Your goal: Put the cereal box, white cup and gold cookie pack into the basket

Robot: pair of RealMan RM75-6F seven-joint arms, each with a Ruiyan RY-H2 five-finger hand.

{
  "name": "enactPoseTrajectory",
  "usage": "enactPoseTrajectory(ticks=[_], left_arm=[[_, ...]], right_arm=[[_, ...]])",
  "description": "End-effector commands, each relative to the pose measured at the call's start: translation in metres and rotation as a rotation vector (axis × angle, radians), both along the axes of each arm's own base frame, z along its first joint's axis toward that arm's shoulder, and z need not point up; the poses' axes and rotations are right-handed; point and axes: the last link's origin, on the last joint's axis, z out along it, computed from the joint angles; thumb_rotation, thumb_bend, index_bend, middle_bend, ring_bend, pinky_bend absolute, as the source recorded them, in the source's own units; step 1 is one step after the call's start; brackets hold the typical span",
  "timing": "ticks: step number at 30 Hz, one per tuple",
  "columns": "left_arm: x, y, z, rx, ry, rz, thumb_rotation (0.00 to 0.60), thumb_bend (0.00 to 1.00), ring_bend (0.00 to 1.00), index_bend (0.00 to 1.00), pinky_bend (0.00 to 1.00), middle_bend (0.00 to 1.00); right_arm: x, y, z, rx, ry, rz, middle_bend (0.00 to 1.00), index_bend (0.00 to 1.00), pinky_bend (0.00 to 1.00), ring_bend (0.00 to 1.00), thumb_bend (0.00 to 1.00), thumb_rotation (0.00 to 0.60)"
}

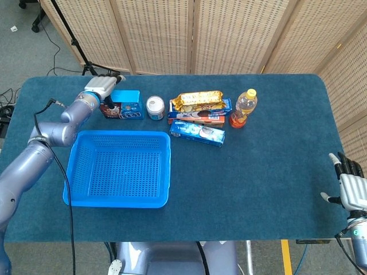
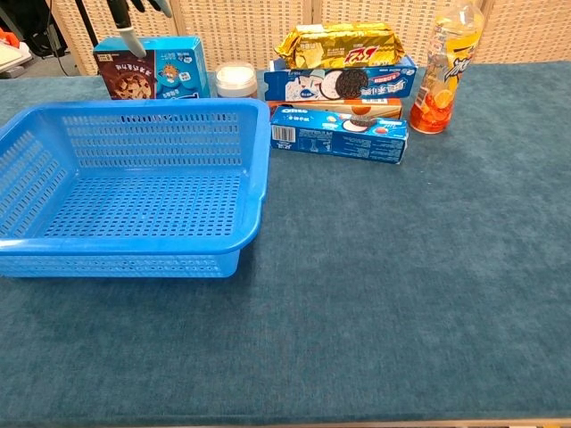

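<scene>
The left hand [image 1: 101,87] sits over the left end of the cereal box [image 1: 121,104]. From above its fingers partly hide behind its own back, and the chest view cuts it off at the top edge, showing only a few fingertips [image 2: 128,40] hanging at the box's upper left corner. Whether they grip the box or only touch it cannot be told. The box stands upright at the back of the table [image 1: 269,172], just behind the blue basket [image 1: 166,172], which holds nothing.

The white cup [image 1: 155,107] stands just right of the box. Next along, the gold cookie pack [image 1: 198,100] lies on top of a blue cookie box [image 1: 198,117], with a second blue box [image 1: 197,133] in front and an orange drink bottle [image 1: 243,108] to the right.

The right hand [image 1: 350,191] hovers at the table's near right corner, well apart from everything, fingers straight, slightly spread and holding nothing; its forearm is cut off by the frame.
</scene>
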Motion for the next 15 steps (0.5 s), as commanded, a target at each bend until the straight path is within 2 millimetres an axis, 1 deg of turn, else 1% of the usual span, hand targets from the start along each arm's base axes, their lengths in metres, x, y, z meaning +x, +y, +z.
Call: enactPoseTrajectory(ticks=[1, 10, 15], left_arm=[[0.002, 0.002, -0.008, -0.003, 0.016, -0.004, 0.600, 0.19, 0.00, 0.14, 0.04, 0.00], [-0.001, 0.005, -0.022, 0.007, 0.049, 0.008, 0.600, 0.19, 0.00, 0.14, 0.04, 0.00], [-0.005, 0.004, -0.036, 0.006, 0.068, 0.008, 0.600, 0.21, 0.00, 0.17, 0.04, 0.00]], right_arm=[[-0.001, 0.000, 0.001, -0.002, -0.001, -0.003, 0.00, 0.00, 0.04, 0.00, 0.16, 0.600], [-0.005, -0.001, 0.003, -0.008, -0.004, -0.018, 0.00, 0.00, 0.04, 0.00, 0.16, 0.600], [-0.008, -0.002, 0.004, -0.012, -0.006, -0.031, 0.00, 0.00, 0.04, 0.00, 0.16, 0.600]])
